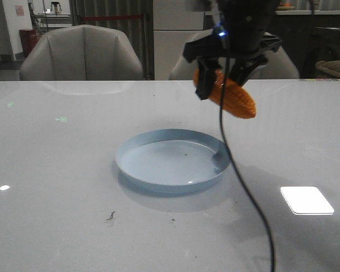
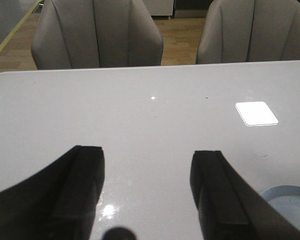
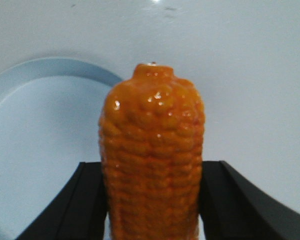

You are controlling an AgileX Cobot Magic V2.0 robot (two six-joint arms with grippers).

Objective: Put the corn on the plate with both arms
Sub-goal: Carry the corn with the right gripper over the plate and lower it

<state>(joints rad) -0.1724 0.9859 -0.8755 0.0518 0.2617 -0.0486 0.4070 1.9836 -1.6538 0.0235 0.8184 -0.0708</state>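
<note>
The orange-yellow corn [image 1: 233, 97] hangs in the air above the far right edge of the pale-blue plate [image 1: 137, 148], held by my right gripper [image 1: 224, 76], which is shut on it. In the right wrist view the corn [image 3: 152, 165] stands between both black fingers [image 3: 77, 205], tapered end pointing away, with the plate [image 3: 30, 130] below and to one side. My left gripper [image 2: 147, 160] is open and empty over bare table; a sliver of the plate [image 2: 290, 200] shows beside one finger. The left arm is out of the front view.
A black cable [image 1: 243, 187] hangs from the right arm across the plate's right rim to the table's front. A bright light reflection [image 1: 306, 200] lies on the table right of the plate. Two grey chairs [image 1: 82, 54] stand behind the table's far edge.
</note>
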